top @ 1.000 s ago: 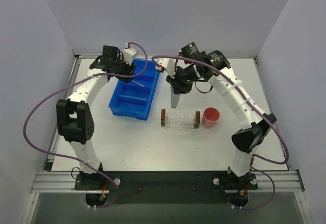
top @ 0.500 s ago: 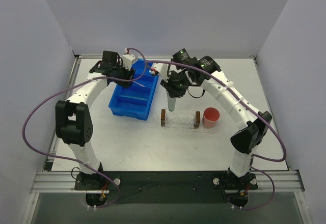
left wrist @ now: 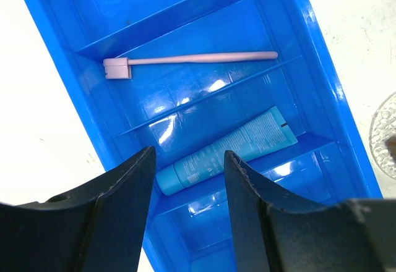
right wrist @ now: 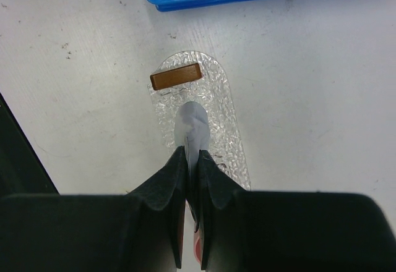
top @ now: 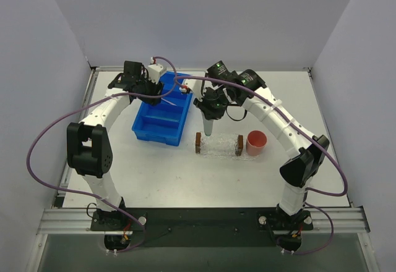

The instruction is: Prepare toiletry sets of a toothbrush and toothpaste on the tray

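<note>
Right end effector (right wrist: pixel 192 154) clamped on grey toothpaste tube (right wrist: pixel 193 127), tube hanging over tray (right wrist: pixel 218 93) on tabletop (right wrist: pixel 322 99). Left end effector (left wrist: pixel 189 154) fingers apart above blue bin (left wrist: pixel 322 80). Toothbrush (left wrist: pixel 198 57) and blue toothpaste tube (left wrist: pixel 247 139) lie in adjacent compartments.

- In the right wrist view, the near end of the clear, glittery rectangular tray (right wrist: pixel 218 99) is hidden under the right tool (right wrist: pixel 192 156), and only one brown block shows.
- The lower part of the pale grey-blue flat squeeze tube (right wrist: pixel 192 127) is hidden between that tool's fingers.
- The left wrist view's top and bottom edges cut off the blue compartmented plastic bin (left wrist: pixel 322 80).
</note>
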`<state>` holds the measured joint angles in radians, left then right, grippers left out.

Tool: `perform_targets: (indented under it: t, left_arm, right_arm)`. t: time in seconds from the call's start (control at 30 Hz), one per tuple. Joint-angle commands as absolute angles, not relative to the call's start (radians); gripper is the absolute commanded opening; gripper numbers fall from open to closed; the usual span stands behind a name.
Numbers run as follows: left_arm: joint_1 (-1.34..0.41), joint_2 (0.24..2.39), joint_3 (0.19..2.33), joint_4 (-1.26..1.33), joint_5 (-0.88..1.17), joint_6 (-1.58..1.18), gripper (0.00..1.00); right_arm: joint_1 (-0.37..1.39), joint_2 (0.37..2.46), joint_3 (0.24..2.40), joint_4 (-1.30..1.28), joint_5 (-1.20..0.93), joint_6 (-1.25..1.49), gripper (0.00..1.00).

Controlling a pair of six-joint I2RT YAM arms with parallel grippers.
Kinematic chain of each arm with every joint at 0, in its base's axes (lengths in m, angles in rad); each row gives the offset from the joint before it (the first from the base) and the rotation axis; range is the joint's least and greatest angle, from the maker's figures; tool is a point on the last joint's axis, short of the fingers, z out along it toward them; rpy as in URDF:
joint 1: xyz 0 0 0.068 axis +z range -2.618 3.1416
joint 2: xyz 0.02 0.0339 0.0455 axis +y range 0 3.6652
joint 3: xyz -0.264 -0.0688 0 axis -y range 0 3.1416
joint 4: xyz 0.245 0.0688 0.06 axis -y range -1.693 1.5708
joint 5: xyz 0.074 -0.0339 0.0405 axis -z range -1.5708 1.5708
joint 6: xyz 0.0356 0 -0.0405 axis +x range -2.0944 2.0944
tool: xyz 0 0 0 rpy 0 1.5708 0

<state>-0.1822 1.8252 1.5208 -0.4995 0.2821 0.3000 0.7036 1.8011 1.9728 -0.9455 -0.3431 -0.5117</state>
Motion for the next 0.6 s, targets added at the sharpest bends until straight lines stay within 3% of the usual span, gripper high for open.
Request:
perform_targets:
  t: [0.0,0.57]
  left_arm:
    - [-0.176,1.818,1.577,-0.453,0.301,0.302,0.58]
    - [-0.176,1.819,1.551,-0.437,0.305,0.296,0.58]
  right_arm:
    - [0.724,1.784,1.979,-0.939,-0.305,-0.505,0.00]
    - [0.729,1.729,1.832,-0.856,-0.314,-0.503,0.00]
